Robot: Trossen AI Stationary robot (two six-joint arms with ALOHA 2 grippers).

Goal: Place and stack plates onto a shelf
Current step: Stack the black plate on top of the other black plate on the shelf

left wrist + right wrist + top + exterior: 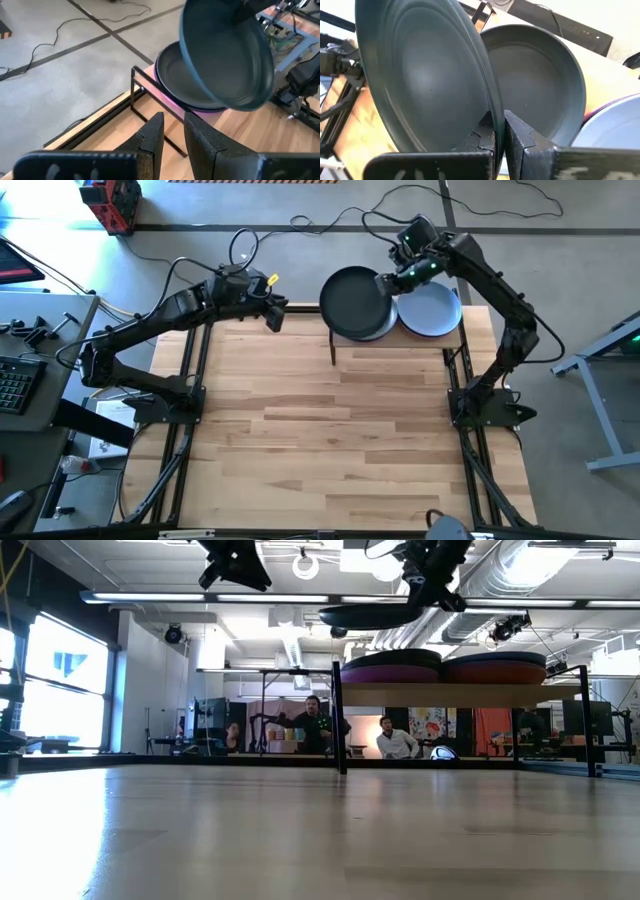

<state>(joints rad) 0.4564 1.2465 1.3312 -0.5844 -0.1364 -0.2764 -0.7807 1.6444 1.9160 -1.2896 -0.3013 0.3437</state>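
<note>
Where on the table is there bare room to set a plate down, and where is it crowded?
The wood tabletop in front of the shelf is bare, between the two arm bases. The shelf is crowded: two plate stacks fill it, and the right claw holds a dark plate over the left stack.

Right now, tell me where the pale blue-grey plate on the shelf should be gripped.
Pinch the pale blue-grey plate by its thin raised rim, coming from the right arm's side: that edge lies bare, while the right gripper holds a dark plate over the neighbouring stack.
</note>
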